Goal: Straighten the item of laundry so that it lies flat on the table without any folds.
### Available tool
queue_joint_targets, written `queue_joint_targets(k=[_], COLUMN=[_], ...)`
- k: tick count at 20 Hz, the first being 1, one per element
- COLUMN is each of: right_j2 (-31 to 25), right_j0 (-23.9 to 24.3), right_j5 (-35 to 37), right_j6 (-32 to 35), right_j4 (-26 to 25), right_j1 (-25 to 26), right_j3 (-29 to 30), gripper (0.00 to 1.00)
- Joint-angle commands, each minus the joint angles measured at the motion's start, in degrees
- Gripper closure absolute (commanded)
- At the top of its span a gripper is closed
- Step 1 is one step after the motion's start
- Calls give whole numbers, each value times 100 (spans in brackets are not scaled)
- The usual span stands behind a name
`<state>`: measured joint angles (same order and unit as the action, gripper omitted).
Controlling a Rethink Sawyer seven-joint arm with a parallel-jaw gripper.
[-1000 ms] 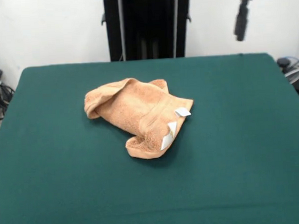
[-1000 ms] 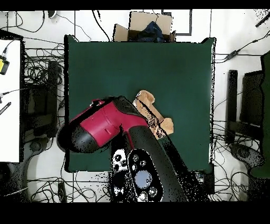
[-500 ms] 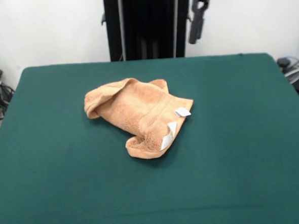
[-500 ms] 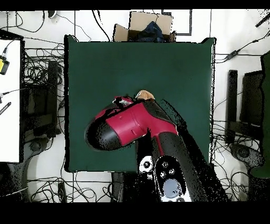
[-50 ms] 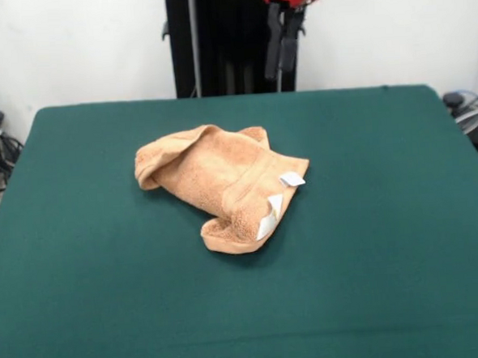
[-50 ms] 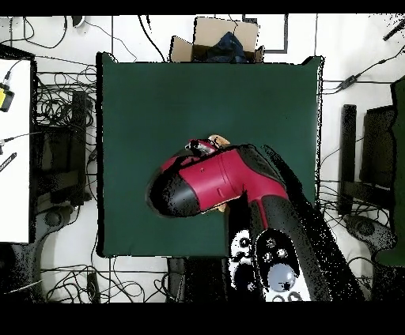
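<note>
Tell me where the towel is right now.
In the front view the towel lies crumpled slightly left of the middle of the green table, with the gripper high above its far side.

Count, as you see it: one light orange-tan terry-cloth towel, crumpled in a single heap. Two small white tags on its edge, near each other. One large dark green felt-topped surface carrying it. One red and black robot arm, with one hand showing two dark fingers. One open brown cardboard box beyond the surface edge in the overhead view.
</note>
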<state>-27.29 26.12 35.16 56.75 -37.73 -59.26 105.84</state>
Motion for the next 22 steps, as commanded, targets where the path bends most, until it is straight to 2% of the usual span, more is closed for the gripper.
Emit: queue_joint_targets(k=[1, 12, 16, 22], right_j2=[415, 1002, 1361, 1874], right_j0=[39, -295, -650, -1200], right_j5=[-116, -639, -858, -1010], right_j6=[559, 1038, 1527, 1973], right_j4=[-597, -1750, -2133, -2276], right_j1=[462, 939, 1215, 1529], right_j3=[-97, -230, -416, -740], gripper=[0, 0, 0, 0])
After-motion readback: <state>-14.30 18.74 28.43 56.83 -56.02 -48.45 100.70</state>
